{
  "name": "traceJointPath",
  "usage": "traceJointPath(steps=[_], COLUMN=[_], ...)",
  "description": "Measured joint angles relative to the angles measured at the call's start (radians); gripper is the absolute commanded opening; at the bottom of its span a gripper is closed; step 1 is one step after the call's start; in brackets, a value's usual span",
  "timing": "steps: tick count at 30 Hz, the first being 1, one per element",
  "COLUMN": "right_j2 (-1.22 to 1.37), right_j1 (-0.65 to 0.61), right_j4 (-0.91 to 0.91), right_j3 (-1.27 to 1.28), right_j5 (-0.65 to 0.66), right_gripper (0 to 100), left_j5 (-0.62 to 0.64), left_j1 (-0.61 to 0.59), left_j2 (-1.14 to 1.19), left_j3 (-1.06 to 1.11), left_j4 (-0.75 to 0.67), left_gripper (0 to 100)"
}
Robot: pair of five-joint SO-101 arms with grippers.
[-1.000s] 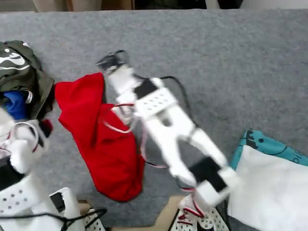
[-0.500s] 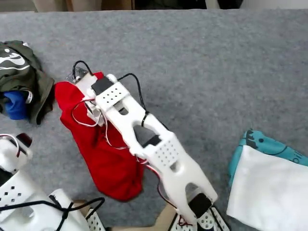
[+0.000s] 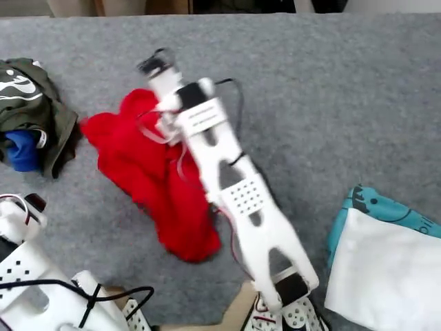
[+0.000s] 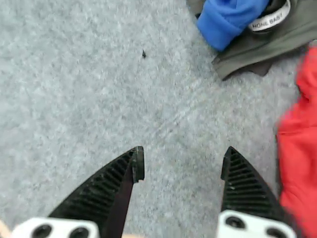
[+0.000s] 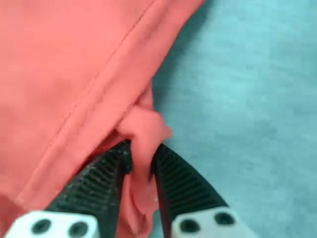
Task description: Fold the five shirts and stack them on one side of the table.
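Observation:
A red shirt [image 3: 148, 179] lies bunched on the grey table, left of centre. My right arm [image 3: 234, 193] stretches from the near edge across it. My right gripper [image 5: 141, 151] is shut on a pinched fold of the red shirt [image 5: 74, 74] at its far edge. My left gripper [image 4: 183, 158] hangs open over bare table with nothing between its fingers, near the left front corner. Just beyond it lie a blue shirt [image 4: 228, 20] and an olive shirt [image 4: 277, 34]; the red shirt's edge [image 4: 297, 148] shows beside it.
The olive shirt [image 3: 34, 103] and blue shirt [image 3: 21, 150] form a crumpled pile at the far left. A folded white shirt [image 3: 386, 276] rests on a teal shirt [image 3: 375, 203] at the right front corner. The grey table [image 3: 331, 103] is bare at back and right.
My right arm swung from the shirt's left corner back toward the right, dragging the red shirt with it; the shirt is now more bunched and shifted right. The left arm drew back earlier.

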Motion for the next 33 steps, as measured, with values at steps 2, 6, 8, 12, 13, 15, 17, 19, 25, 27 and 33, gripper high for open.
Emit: traceJointPath(steps=[2, 6, 8, 12, 13, 15, 17, 19, 25, 27, 33], right_j2=[-0.052, -0.164, -0.221, -0.281, -0.281, -0.281, -0.262, -0.227, -0.161, -0.152, -0.149], right_j1=[0.064, 0.189, 0.236, 0.302, 0.315, 0.341, 0.365, 0.388, 0.405, 0.407, 0.407], right_j4=[0.000, 0.000, 0.000, 0.000, -0.002, -0.031, -0.087, -0.140, -0.242, -0.250, -0.258], right_j3=[0.003, 0.052, 0.110, 0.287, 0.336, 0.430, 0.489, 0.512, 0.512, 0.511, 0.506], right_j5=[0.000, 0.000, 0.000, 0.005, 0.018, 0.049, 0.060, 0.064, 0.068, 0.068, 0.068], right_gripper=[0.5, 0.6, 0.8, 0.9, 0.9, 0.9, 0.9, 0.9, 0.9, 0.9, 0.9], left_j5=[0.000, 0.002, 0.002, 0.064, 0.100, 0.169, 0.235, 0.284, 0.379, 0.394, 0.404], left_j1=[0.000, 0.087, 0.167, 0.364, 0.414, 0.516, 0.615, 0.720, 0.939, 0.967, 1.048], left_j2=[0.000, 0.000, 0.002, 0.002, 0.002, 0.002, 0.002, 0.008, 0.190, 0.316, 0.740], left_j3=[0.026, 0.048, 0.049, 0.069, 0.081, 0.114, 0.157, 0.207, 0.245, 0.209, -0.043], left_j4=[-0.037, -0.072, -0.072, -0.123, -0.155, -0.239, -0.331, -0.423, -0.657, -0.695, -0.710], left_gripper=[26, 26, 26, 26, 26, 26, 26, 26, 26, 26, 26])
